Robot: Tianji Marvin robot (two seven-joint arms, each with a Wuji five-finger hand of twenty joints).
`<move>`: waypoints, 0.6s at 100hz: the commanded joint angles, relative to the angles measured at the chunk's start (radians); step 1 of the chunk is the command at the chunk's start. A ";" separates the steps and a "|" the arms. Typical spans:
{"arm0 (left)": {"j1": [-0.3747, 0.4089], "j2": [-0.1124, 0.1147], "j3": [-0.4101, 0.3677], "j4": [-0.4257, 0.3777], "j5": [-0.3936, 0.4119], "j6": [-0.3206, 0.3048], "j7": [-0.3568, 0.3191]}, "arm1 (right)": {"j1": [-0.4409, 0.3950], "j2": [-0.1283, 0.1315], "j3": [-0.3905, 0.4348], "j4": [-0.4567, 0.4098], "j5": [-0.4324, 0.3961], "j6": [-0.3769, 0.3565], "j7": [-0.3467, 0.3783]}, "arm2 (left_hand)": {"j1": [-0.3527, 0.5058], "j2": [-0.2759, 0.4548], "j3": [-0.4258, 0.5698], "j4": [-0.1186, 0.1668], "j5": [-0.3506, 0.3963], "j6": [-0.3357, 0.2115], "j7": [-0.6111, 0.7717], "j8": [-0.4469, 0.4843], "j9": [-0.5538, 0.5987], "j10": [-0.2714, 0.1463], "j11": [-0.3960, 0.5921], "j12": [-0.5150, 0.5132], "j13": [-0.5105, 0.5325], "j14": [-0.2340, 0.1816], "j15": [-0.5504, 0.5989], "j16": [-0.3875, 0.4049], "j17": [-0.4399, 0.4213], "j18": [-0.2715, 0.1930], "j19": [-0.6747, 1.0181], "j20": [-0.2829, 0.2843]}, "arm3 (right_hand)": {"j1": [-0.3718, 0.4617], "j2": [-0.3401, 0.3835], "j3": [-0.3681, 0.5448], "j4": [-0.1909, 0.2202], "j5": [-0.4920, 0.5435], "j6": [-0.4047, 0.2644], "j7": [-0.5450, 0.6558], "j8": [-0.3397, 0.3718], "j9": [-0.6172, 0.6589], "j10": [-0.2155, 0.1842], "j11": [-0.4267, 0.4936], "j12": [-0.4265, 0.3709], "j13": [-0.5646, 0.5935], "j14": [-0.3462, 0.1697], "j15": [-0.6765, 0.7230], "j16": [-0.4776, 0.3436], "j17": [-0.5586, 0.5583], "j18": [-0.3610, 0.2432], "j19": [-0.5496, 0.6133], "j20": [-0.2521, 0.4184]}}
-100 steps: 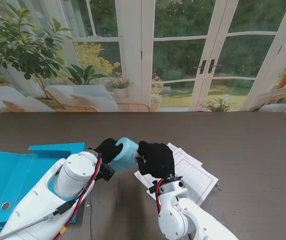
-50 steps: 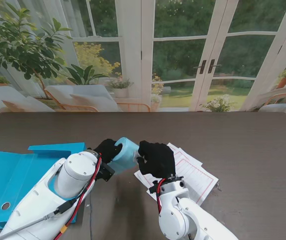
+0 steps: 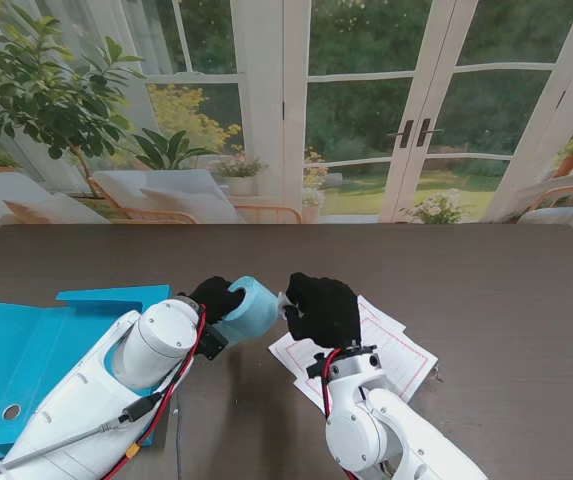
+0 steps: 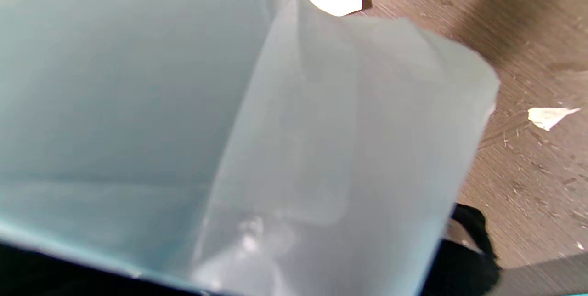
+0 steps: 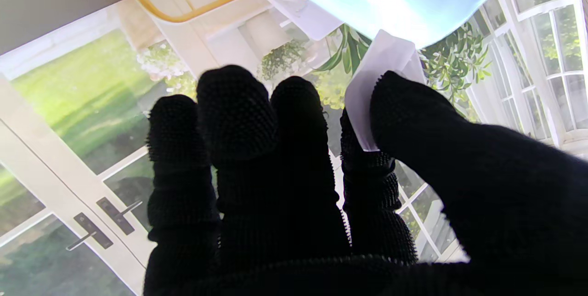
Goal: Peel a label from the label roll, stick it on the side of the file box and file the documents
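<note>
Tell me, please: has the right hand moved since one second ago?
Yes. The right hand has moved to the right, away from the label roll, and slightly farther from me; it now covers more of the documents.

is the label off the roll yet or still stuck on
Off the roll: the right hand pinches the label, whose far end is free.
</note>
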State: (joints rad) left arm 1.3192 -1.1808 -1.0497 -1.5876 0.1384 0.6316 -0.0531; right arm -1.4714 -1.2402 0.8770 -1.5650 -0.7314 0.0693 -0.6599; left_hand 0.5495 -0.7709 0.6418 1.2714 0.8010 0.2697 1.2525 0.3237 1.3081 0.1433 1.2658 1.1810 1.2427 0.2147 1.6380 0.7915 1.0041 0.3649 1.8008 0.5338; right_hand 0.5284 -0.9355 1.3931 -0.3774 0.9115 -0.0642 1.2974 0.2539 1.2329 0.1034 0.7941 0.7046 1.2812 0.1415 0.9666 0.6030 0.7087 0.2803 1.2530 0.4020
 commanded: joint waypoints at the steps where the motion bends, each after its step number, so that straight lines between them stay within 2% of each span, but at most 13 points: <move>1: -0.024 -0.001 0.006 0.013 0.019 -0.005 -0.024 | -0.006 0.005 0.011 -0.014 -0.001 -0.006 0.019 | 0.171 0.168 0.266 0.072 0.076 0.161 0.225 0.095 0.045 -0.190 0.033 0.018 0.029 -0.134 0.088 -0.004 0.057 0.015 0.223 -0.001 | 0.008 -0.007 0.109 0.007 -0.017 -0.022 0.018 0.009 0.014 -0.008 0.018 0.017 0.027 -0.028 0.010 0.009 0.035 -0.025 0.007 0.000; 37: -0.109 0.016 0.085 0.133 0.154 -0.064 -0.056 | -0.026 0.016 0.076 -0.026 -0.002 -0.029 0.033 | 0.166 0.172 0.260 0.066 0.067 0.149 0.227 0.098 0.043 -0.195 0.028 0.028 0.029 -0.134 0.086 -0.005 0.042 0.001 0.217 -0.001 | 0.010 -0.006 0.107 0.008 -0.018 -0.023 0.017 0.010 0.014 -0.007 0.017 0.016 0.027 -0.022 0.008 0.009 0.032 -0.024 0.004 0.000; 60: -0.178 0.011 0.166 0.243 0.196 -0.104 -0.060 | -0.030 0.011 0.094 -0.014 0.023 -0.032 0.029 | 0.166 0.173 0.262 0.066 0.060 0.146 0.224 0.100 0.042 -0.182 0.019 0.049 0.028 -0.124 0.076 -0.006 0.022 -0.005 0.208 0.003 | 0.011 -0.005 0.106 0.009 -0.018 -0.023 0.017 0.010 0.012 -0.005 0.017 0.016 0.027 -0.021 0.005 0.009 0.029 -0.022 0.002 0.001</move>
State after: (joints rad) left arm 1.1610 -1.1600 -0.8906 -1.3621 0.3275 0.5400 -0.0929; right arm -1.4956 -1.2256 0.9693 -1.5834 -0.7188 0.0398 -0.6393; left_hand 0.5495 -0.7706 0.6418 1.2714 0.8005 0.2697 1.2524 0.3237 1.3082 0.1433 1.2634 1.1963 1.2427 0.2147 1.6380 0.7915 1.0041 0.3649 1.8008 0.5338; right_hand 0.5285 -0.9355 1.3931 -0.3774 0.9115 -0.0642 1.2972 0.2539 1.2329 0.1033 0.7941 0.7046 1.2812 0.1414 0.9667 0.6031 0.7087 0.2802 1.2530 0.4020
